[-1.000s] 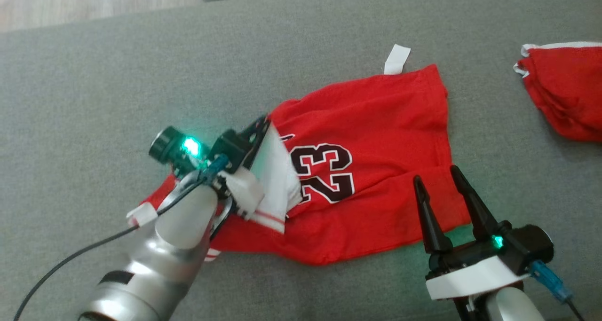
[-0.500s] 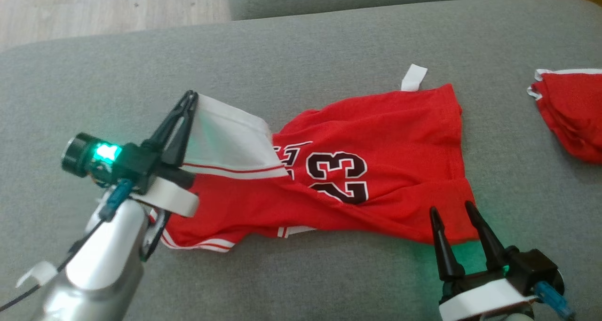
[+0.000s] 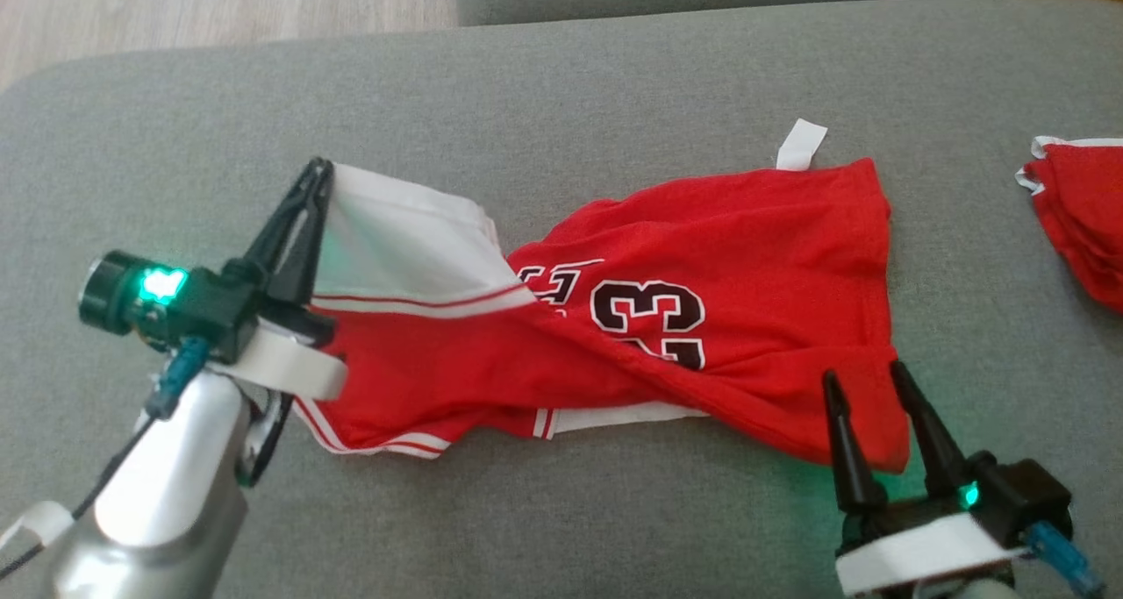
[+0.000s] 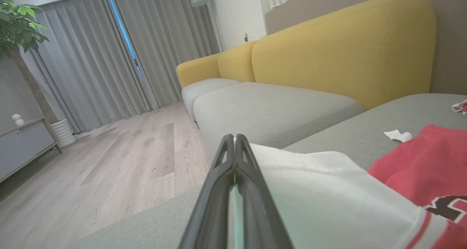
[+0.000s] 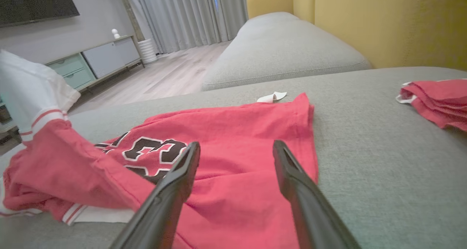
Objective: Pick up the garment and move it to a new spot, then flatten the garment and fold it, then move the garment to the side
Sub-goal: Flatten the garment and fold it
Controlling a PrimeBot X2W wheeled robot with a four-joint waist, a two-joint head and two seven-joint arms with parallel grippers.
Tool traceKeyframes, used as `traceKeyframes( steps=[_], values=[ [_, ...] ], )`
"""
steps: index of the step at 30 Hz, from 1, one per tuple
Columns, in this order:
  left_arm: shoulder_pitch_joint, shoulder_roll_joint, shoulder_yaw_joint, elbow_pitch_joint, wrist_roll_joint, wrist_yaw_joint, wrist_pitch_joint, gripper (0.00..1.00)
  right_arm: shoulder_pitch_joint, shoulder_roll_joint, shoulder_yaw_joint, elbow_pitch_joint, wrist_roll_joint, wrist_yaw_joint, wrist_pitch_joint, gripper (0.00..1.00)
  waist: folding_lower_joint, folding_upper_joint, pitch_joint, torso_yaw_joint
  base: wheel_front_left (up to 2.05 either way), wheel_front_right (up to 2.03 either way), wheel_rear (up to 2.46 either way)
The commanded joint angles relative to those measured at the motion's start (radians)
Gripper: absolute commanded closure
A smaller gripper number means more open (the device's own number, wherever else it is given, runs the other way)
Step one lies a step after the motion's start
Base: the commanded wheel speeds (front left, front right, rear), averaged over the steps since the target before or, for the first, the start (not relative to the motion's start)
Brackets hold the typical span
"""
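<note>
Bearing garment (image 3: 754, 248): grey sofa seat (image 3: 614, 73)

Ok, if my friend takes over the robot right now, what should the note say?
Left pincer: shut on the white sleeve of the red number-23 jersey, holding that end raised.
Right pincer: open, holding nothing, tips at the jersey's near right corner.
Jersey: lies twisted and bunched on the grey fabric sofa cushion. A second red garment sits apart at the right edge.
Done: jersey gripped at one end.
Left: flatten it, fold it, move it aside.
</note>
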Motion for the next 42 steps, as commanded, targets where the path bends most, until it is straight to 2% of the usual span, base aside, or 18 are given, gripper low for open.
traceKeyframes(
  steps=[1,6,11,20,31,33,35,36,37,42],
  values=[
    [-0.077,0.032,0.057,-0.024,-0.005,0.007,-0.005,1.00,0.019,-0.024,0.028,-0.031,0.005,-0.001,-0.006,0.00,0.0000,0.0000,0.003,-0.001,0.00,0.00,0.00],
    [-0.126,0.024,0.074,-0.002,0.014,-0.007,-0.005,1.00,0.067,-0.070,0.068,-0.023,-0.005,-0.001,-0.006,0.00,0.0000,0.0000,0.011,-0.008,0.00,0.00,0.00],
    [-0.150,0.020,0.092,0.016,0.032,-0.019,-0.005,1.00,0.090,-0.064,0.077,0.012,-0.022,-0.001,-0.006,0.00,0.0000,0.0000,0.019,-0.024,0.00,0.00,0.00],
    [-0.159,-0.003,0.104,0.040,0.058,-0.046,-0.005,1.00,0.068,-0.095,0.146,0.135,-0.008,-0.001,-0.006,0.00,0.0000,0.0000,0.022,-0.027,0.00,0.00,0.00],
    [-0.154,-0.025,0.115,0.042,0.083,-0.061,-0.005,1.00,0.030,-0.094,0.152,0.163,-0.006,-0.001,-0.006,0.00,0.0000,0.0000,0.022,-0.007,0.00,0.00,0.00],
    [-0.152,-0.028,0.117,0.045,0.084,-0.065,-0.005,1.00,0.027,-0.094,0.155,0.169,-0.004,-0.001,-0.006,0.43,0.0000,0.0000,0.023,-0.003,0.00,0.00,0.00],
    [-0.153,-0.029,0.120,0.045,0.088,-0.067,-0.005,1.00,0.024,-0.093,0.155,0.176,0.000,-0.001,-0.006,0.65,0.0000,0.0000,0.024,-0.001,0.00,0.00,0.00],
    [-0.153,-0.030,0.123,0.045,0.089,-0.068,-0.005,1.00,0.021,-0.092,0.155,0.178,0.000,-0.001,-0.006,0.80,0.0000,0.0000,0.025,-0.001,0.00,0.00,0.00],
    [-0.152,-0.030,0.125,0.045,0.091,-0.069,-0.005,1.00,0.017,-0.092,0.155,0.180,-0.001,-0.001,-0.006,1.00,0.0000,0.0000,0.025,-0.002,0.00,0.00,0.00],
    [-0.140,-0.024,0.144,0.023,0.100,-0.070,-0.005,1.00,0.006,-0.096,0.140,0.136,-0.009,-0.001,-0.006,1.00,0.0000,0.0000,-0.001,-0.014,0.00,0.00,0.00]
  ],
)
